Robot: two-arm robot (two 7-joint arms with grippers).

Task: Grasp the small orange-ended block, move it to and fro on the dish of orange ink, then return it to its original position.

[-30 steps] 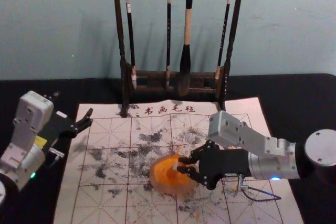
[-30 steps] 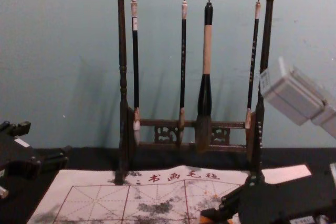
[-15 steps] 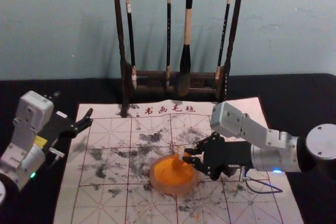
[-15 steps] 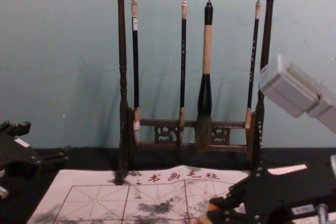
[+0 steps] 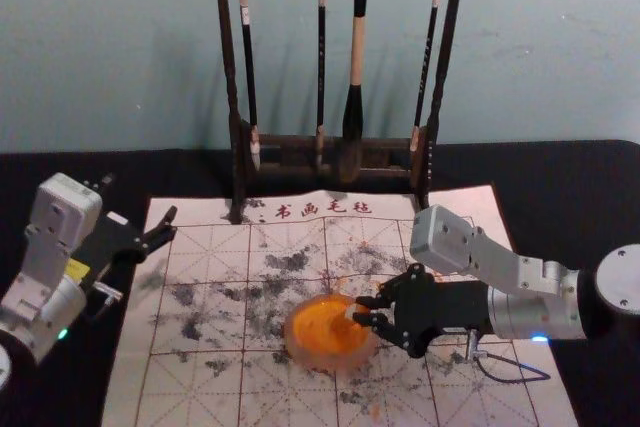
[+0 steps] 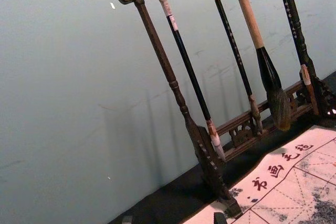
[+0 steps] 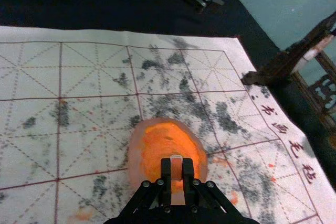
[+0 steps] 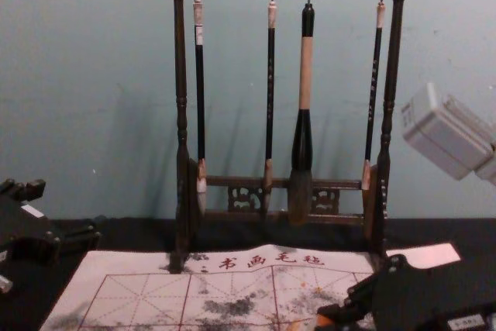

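Note:
My right gripper [image 5: 362, 311] reaches in from the right to the right part of the orange ink dish [image 5: 296, 345]. In the right wrist view my right gripper [image 7: 176, 176] is shut on the small block [image 7: 176, 164], which shows pale at its top and orange on its side, over the orange ink of the round dish [image 7: 136, 153]. The block's orange end [image 8: 324, 320] pokes out beside the fingers in the chest view. My left gripper [image 5: 138, 201] is parked at the left beyond the mat's edge; its fingertips stand apart in the left wrist view, where the gripper [image 6: 173, 219] is empty.
A dark wooden rack [image 5: 236, 97] with several hanging brushes stands at the mat's far edge. The ink-stained calligraphy mat [image 5: 200, 387] lies under the dish on the black table [image 5: 560, 187]. A blue-grey wall rises behind.
From left over the dish, my right gripper first moved away from me and rightward, then came back nearer and a little further right, the block staying in its hold. The left arm has not moved.

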